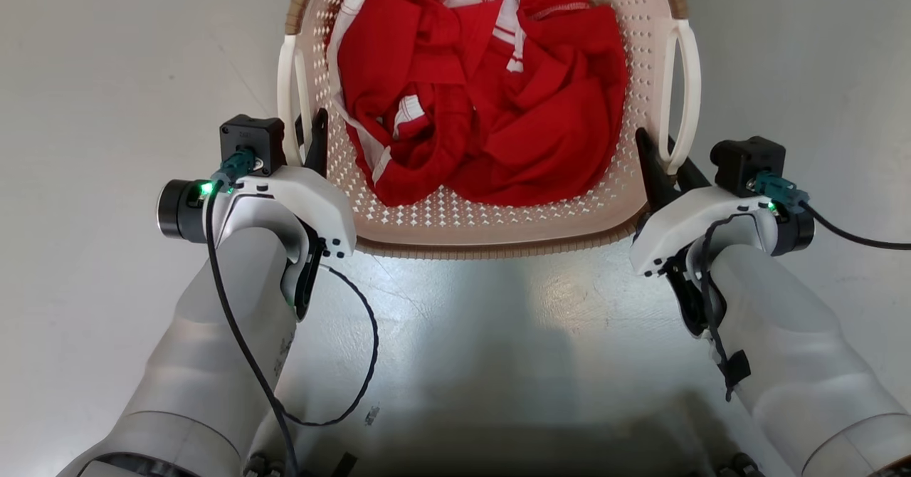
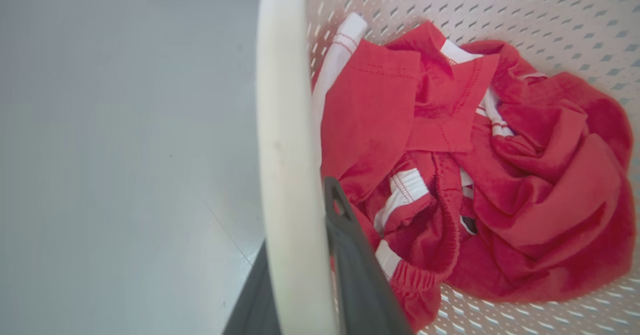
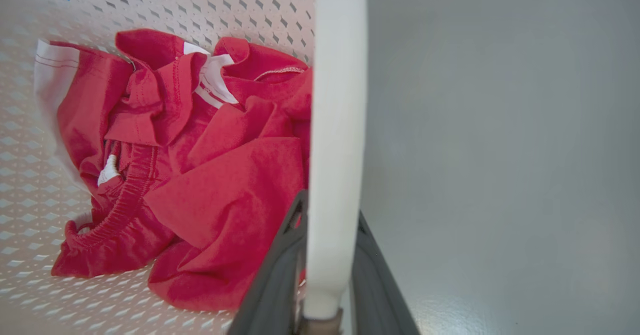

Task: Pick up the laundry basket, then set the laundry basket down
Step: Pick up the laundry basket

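Observation:
The laundry basket [image 1: 491, 248], cream perforated plastic with a brown woven-look rim, lies on the grey floor straight ahead of me, with crumpled red and white clothes [image 1: 498, 107] inside. My left gripper [image 1: 309, 134] is shut on its white left handle [image 1: 288, 92]. In the left wrist view that handle [image 2: 282, 140] runs between the two dark fingers [image 2: 352, 265]. My right gripper [image 1: 660, 158] is shut on the white right handle [image 1: 687, 78], and the right wrist view shows this handle [image 3: 335, 125] clamped between its fingers [image 3: 277, 280]. No gap shows under the basket.
Bare grey floor [image 1: 107, 71] stretches to the left and right of the basket. My own dark base [image 1: 498, 455] sits at the bottom edge between the two pale forearms. A black cable [image 1: 356, 363] loops off the left arm.

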Tool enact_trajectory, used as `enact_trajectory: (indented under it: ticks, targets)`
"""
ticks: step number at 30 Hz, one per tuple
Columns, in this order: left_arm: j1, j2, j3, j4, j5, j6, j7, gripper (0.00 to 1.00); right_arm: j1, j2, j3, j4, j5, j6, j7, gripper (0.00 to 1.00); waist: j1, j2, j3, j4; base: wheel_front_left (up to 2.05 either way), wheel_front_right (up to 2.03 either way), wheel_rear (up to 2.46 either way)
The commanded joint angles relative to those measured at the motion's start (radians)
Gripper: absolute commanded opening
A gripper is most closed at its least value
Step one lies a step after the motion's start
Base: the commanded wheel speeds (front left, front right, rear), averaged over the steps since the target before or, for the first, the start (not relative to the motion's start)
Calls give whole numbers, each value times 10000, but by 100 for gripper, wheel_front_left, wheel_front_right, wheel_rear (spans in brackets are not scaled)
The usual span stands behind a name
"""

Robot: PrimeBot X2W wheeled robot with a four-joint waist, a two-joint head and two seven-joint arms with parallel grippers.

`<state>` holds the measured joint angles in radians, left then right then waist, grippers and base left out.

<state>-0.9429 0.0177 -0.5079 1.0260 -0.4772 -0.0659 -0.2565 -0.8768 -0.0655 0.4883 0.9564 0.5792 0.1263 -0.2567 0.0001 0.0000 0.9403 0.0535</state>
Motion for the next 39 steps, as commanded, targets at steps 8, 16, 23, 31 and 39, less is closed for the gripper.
enact_trajectory:
  ticks: [8, 16, 23, 31, 39]
  targets:
    - [368, 325, -143, 378, -200, -93, -49, 0, 733, 153, 731, 336, 140, 44, -51, 0, 0, 0, -702, -90, 0, 0, 0]
    - [767, 325, -636, 783, -486, -261, 191, 0, 1026, 153, 1317, 971, 928, 44, 138, 0, 0, 0, -1538, -251, 0, 0, 0]
    - [1316, 325, -1072, 1013, -795, -359, 350, 0, 1407, 153, 1618, 1461, 1580, 44, 137, 0, 0, 0, -2453, -360, 0, 0, 0]
    - [2104, 325, -1580, 1101, -1290, -479, 698, 0, 1930, 153, 1824, 2215, 2035, 44, 123, 0, 0, 0, -3608, -407, 0, 0, 0]
    - [2906, 325, -2051, 1184, -1801, -567, 1079, 0, 2422, 153, 1829, 2845, 2420, 44, 169, 0, 0, 0, -4819, -412, 0, 0, 0]
